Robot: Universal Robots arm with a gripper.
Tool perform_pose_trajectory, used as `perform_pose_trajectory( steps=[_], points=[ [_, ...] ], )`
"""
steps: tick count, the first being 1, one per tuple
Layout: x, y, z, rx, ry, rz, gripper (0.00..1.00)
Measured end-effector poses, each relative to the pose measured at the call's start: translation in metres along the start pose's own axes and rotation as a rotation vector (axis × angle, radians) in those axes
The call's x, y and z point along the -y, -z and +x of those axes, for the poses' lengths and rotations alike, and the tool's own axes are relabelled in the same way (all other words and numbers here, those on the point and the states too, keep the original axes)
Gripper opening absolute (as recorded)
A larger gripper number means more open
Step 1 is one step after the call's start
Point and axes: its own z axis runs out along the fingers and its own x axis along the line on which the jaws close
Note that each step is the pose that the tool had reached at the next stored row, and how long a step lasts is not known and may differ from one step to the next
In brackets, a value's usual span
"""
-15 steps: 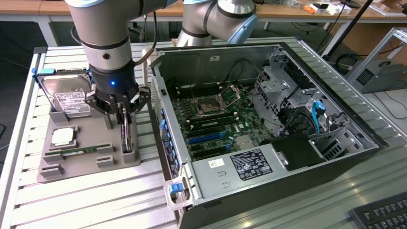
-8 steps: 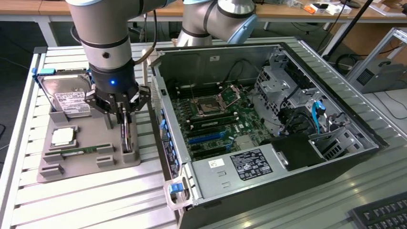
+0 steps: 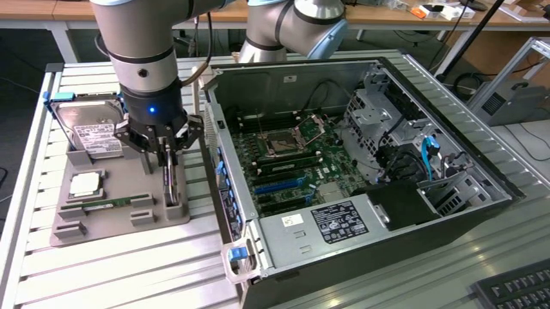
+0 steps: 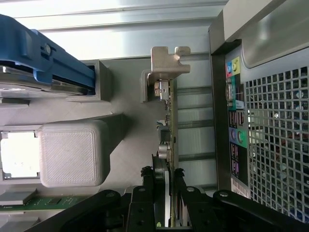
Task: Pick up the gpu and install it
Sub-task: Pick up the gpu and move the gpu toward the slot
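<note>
**End effector clamped on the gpu in its tray slot**

The arm reaches straight down over a grey moulded tray (image 3: 112,225) that sits on the slatted metal worktop (image 3: 129,277), at about 9 o'clock in the exterior view. The end effector (image 3: 169,159) hangs above the tray's edge nearest the computer case (image 3: 257,84), which lies at 3 o'clock from the tray with its side open and the motherboard (image 3: 292,154) showing.

The gpu (image 4: 170,121) stands on its long edge in a narrow slot along that side of the tray. From the wrist camera it shows edge-on, a thin green board with its silver end bracket (image 4: 169,60) at the far end, resting in a grey notch of the tray. The 2 black fingers (image 4: 147,191) flank the card, 1 on each face, and press against it, so the end effector is pinching the gpu. The card sits low in its slot and the bracket rests against the tray.

Elsewhere on the tray, the silver hard drive (image 3: 94,132) with its white label lies at 12 o'clock from the tray's middle. A square processor (image 3: 86,185) lies near the centre, and a narrow green RAM stick (image 3: 107,204) just beside it towards 6 o'clock. The perforated back panel of the case (image 4: 275,145) stands close beside the card. A black keyboard (image 3: 516,290) lies at about 4 o'clock in the exterior view.
</note>
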Motion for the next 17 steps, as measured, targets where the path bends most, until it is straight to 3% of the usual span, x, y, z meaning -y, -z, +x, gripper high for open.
perform_pose_trajectory(
  steps=[17],
  points=[
    [0.0,0.0035,-0.0001,0.0,0.0,-0.0004,0.27]
  ],
)
